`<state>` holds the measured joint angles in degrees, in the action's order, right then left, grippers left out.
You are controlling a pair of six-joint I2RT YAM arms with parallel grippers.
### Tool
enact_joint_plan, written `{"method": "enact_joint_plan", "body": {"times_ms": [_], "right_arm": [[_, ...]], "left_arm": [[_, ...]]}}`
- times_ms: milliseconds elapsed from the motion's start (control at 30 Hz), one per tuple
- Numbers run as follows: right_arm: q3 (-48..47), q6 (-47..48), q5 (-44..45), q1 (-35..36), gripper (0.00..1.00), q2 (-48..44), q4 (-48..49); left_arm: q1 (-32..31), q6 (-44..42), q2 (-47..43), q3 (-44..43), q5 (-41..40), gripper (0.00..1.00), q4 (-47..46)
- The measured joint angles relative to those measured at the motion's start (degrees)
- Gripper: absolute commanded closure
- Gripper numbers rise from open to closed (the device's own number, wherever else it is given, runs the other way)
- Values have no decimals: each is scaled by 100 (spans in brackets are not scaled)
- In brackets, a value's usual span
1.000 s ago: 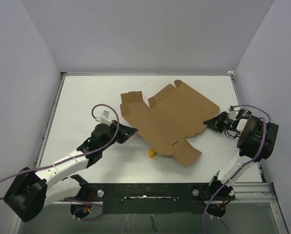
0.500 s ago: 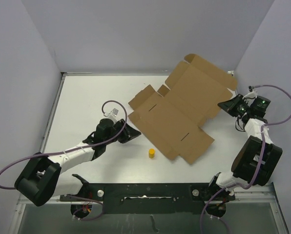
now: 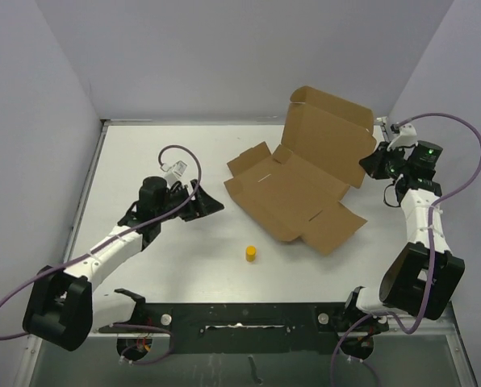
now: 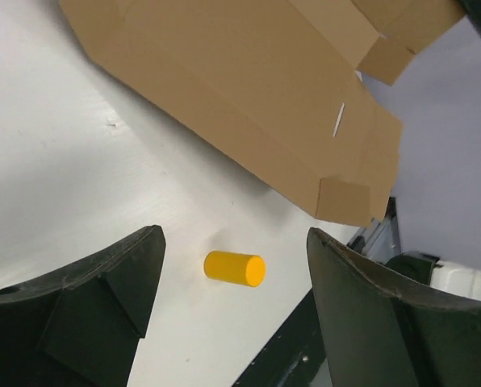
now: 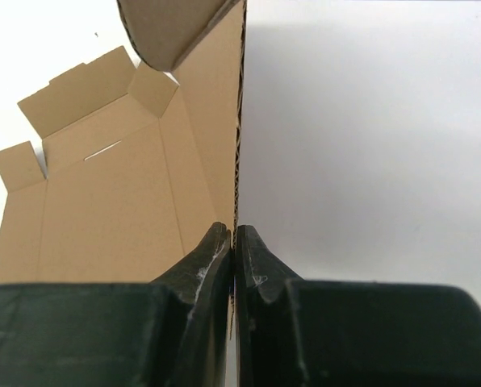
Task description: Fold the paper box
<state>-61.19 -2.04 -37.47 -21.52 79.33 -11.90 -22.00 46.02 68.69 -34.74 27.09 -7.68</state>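
Observation:
The paper box [image 3: 285, 193], a brown die-cut cardboard sheet, lies right of the table's middle with its far right panel [image 3: 325, 133] tilted up steeply. My right gripper [image 3: 370, 165] is shut on the edge of that raised panel. In the right wrist view the jaws [image 5: 236, 238] pinch the thin corrugated edge, with the box's inner face [image 5: 103, 201] to the left. My left gripper [image 3: 212, 205] stands open just left of the box and apart from it. The left wrist view shows the left gripper's [image 4: 234, 238] fingers wide, with nothing between them, and the box [image 4: 224, 97] beyond.
A small yellow cylinder [image 3: 250, 253] stands on the white table in front of the box, also seen lying beyond my left fingers as the cylinder [image 4: 235, 268]. Grey walls close in the table [image 3: 144, 153] on three sides; the right wall is close behind my right gripper.
My left gripper opened and drew back left off the box's edge. My right gripper lifted the right panel up and pulled the box rightward.

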Motion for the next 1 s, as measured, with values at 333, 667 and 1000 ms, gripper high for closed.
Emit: {"method": "enact_joint_plan", "body": {"times_ms": [333, 667, 1000], "right_arm": [[35, 404, -70, 0, 100, -98, -37], [144, 426, -146, -20, 100, -94, -20], [125, 942, -765, -26, 100, -101, -17]], "left_arm": [[-2752, -1799, -13, -763, -1615, 18, 1679], [-3816, -1821, 1248, -2061, -3534, 11, 3145], [-960, -1814, 1381, -2144, -1591, 13, 2024]]}}
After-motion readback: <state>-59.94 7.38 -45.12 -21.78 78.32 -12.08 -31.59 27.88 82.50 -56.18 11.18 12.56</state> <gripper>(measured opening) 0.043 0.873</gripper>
